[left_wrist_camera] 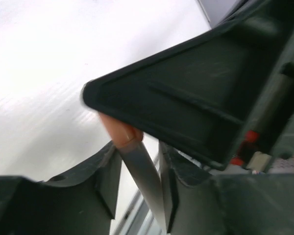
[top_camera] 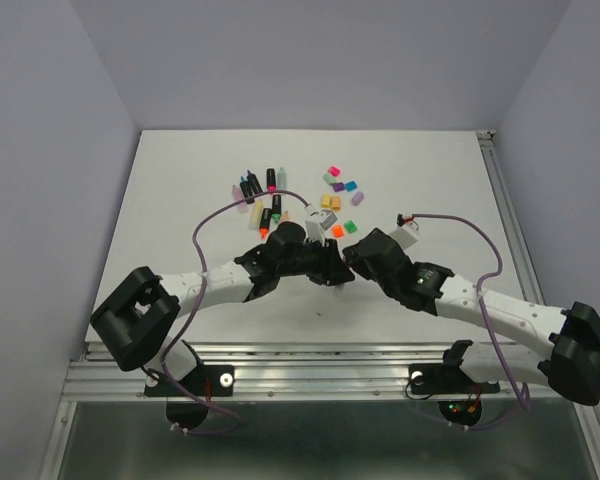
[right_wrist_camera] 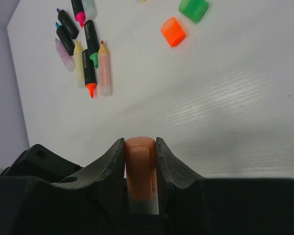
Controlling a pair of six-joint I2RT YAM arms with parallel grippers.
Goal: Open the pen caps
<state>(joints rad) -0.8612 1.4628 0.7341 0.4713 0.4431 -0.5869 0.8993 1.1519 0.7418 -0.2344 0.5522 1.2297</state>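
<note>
At the left of the table [top_camera: 180,180], a cluster of uncapped pens [right_wrist_camera: 89,68] is seen lying close together, some black-barrelled and some pale. Bare coloured tips are shown on those that can be made out, so these are judged to be opened already.

Toward the middle, the two arms are brought nose to nose above the table. The left gripper [left_wrist_camera: 139,166] is closing on the greyish barrel of a pale pen [left_wrist_camera: 144,181], whose end juts out from between its fingers. That end is covered by a peach cap [right_wrist_camera: 139,166], which is pinched between the fingers of the right gripper [right_wrist_camera: 139,147]. A seam is visible where cap meets barrel, but whether the cap has begun to part cannot be told. It is judged to be seated or barely started.

To the right, loose caps [top_camera: 332,171] are scattered apart from the pens, among them an orange cap [right_wrist_camera: 172,32] and a green cap [right_wrist_camera: 193,9].

The task is therefore judged nearly finished. The held pen appears to be the last one capped, and what is left is for the two grippers to be drawn apart along the barrel and for both pieces to be set down.
</note>
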